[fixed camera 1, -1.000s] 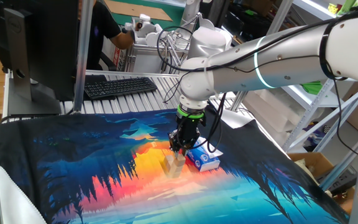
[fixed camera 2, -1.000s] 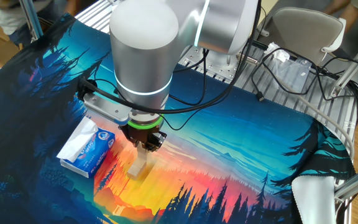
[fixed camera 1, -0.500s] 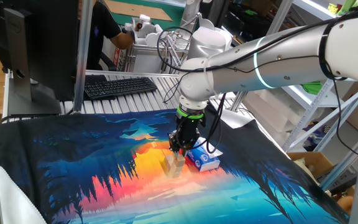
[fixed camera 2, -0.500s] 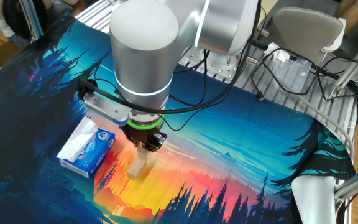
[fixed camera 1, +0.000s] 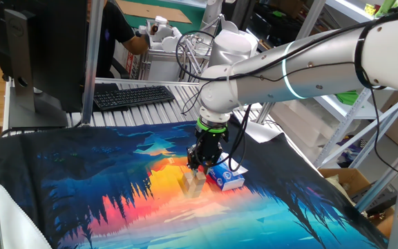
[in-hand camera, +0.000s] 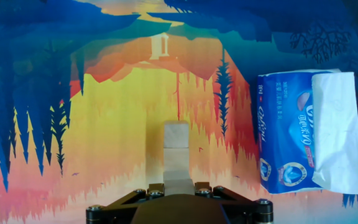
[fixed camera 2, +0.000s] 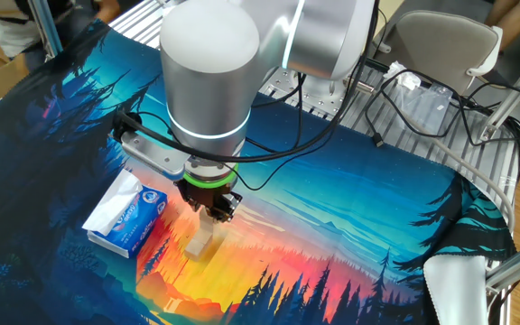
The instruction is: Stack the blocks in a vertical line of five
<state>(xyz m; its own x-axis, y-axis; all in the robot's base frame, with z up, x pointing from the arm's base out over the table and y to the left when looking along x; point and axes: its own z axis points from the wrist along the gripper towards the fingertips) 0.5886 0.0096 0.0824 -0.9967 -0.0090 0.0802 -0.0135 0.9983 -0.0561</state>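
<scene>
While straddling the blocks [in-hand camera: 176,155], end effector [in-hand camera: 179,190] partly open, grip uncertain.

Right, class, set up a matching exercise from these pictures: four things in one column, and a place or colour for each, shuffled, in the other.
Things:
1. stack of light-tan wooden cubes
2. blue-and-white rectangular tissue box
3. black computer keyboard
4. black two-finger end effector

Descriptions:
A. on the metal surface beyond the printed cloth's far edge
B. lying flat on the cloth beside the stack
C. pointing down directly over the stack
D. standing upright on the orange part of the cloth

Pairs: 1-D, 2-B, 3-A, 4-C
</scene>
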